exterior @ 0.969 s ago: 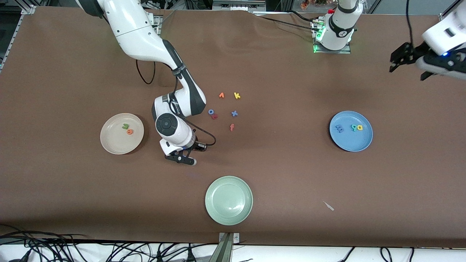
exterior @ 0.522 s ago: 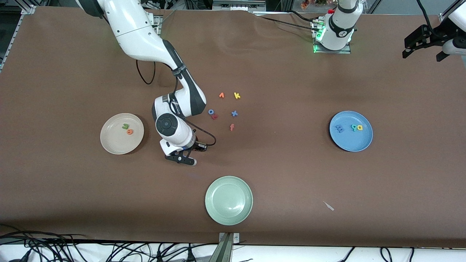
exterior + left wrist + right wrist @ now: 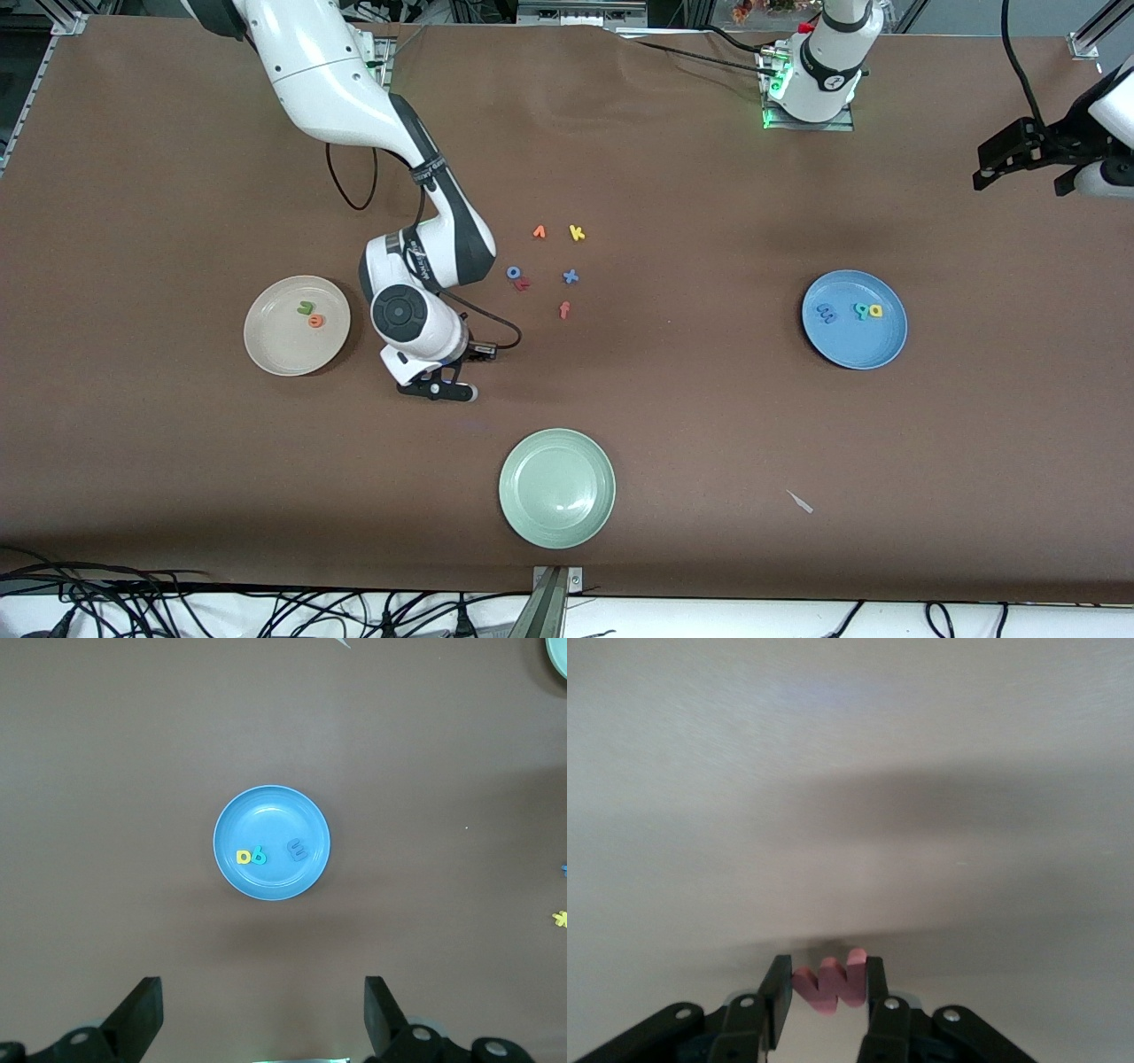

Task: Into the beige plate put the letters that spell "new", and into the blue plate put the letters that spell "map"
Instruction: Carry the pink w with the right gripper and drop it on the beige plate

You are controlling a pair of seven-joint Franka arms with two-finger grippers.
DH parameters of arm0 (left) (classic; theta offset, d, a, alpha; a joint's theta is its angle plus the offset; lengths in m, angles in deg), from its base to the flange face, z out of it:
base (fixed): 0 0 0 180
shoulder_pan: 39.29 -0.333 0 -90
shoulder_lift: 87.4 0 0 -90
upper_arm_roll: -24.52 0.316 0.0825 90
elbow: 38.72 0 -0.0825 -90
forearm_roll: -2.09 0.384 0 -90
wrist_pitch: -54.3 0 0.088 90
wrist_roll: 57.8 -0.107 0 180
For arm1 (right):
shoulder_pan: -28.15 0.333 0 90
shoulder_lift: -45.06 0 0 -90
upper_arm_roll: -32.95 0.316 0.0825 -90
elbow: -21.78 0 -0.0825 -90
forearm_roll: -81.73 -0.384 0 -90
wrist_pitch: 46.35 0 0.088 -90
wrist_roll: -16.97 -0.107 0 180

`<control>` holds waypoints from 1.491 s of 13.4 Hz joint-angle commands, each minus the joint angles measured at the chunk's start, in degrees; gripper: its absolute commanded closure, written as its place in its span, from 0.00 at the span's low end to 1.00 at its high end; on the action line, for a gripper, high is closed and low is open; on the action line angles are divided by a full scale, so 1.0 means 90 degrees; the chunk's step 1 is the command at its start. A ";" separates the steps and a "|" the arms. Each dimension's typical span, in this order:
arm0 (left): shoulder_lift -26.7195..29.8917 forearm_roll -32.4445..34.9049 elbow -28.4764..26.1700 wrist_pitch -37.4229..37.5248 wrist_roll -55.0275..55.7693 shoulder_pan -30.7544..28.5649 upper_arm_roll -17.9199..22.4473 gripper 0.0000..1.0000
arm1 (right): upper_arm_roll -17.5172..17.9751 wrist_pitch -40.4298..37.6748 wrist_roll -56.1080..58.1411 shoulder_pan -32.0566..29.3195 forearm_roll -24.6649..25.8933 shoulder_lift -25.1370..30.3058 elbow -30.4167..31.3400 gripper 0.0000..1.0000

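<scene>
Matt brown table (image 3: 709, 425); glossy blue plate (image 3: 271, 802); matt foam red w (image 3: 831, 983)

Both arms are clad in glossy white shells, broken by dark grey to black joint sections. On the right arm (image 3: 354, 97), at the upper left of the front view, a black band with pale lettering is seen below the elbow, and a round black cap with a small centre mark is set into the white wrist housing. A thin black cable is looped beside the forearm and another is run along the wrist. The right gripper (image 3: 437, 391) is black, with silver screws visible near its fingers (image 3: 778, 992). The left arm's white base (image 3: 819, 71), at the upper right, is ringed by a black band, lit by a green lamp and fed by black cables. The left gripper (image 3: 1019, 155) is black, angular, and trailed by a black cable.
</scene>
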 commanded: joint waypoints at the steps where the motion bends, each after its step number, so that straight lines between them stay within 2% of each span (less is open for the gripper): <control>1: -0.0089 -0.0085 0.0241 0.0079 0.0093 0.0215 0.0087 0.00 | -0.0173 -0.0140 0.0694 -0.0009 0.0106 0.0587 0.0695 0.65; 3: -0.0138 -0.0075 0.0241 0.0070 0.0093 0.0527 0.0389 0.00 | -0.0261 0.0297 0.1066 -0.0009 0.0174 0.1007 0.1436 0.65; 6: -0.0186 -0.0114 0.0328 0.0070 0.0093 0.0509 0.0419 0.00 | -0.0271 0.1254 0.1700 -0.0009 0.0223 0.1623 0.2735 0.65; 12: -0.0255 -0.0124 0.0338 0.0079 0.0092 0.0470 0.0410 0.00 | -0.0808 0.1384 0.2688 -0.0009 0.0223 0.2541 0.4006 0.65; 15: -0.0255 -0.0124 0.0348 0.0099 0.0092 0.0460 0.0419 0.00 | -0.1236 0.1306 0.3253 -0.0009 0.0223 0.2796 0.4350 0.65; 20: -0.0255 -0.0124 0.0338 0.0118 0.0093 0.0421 0.0419 0.00 | -0.2067 0.1042 0.4503 -0.0019 0.0223 0.2729 0.4263 0.64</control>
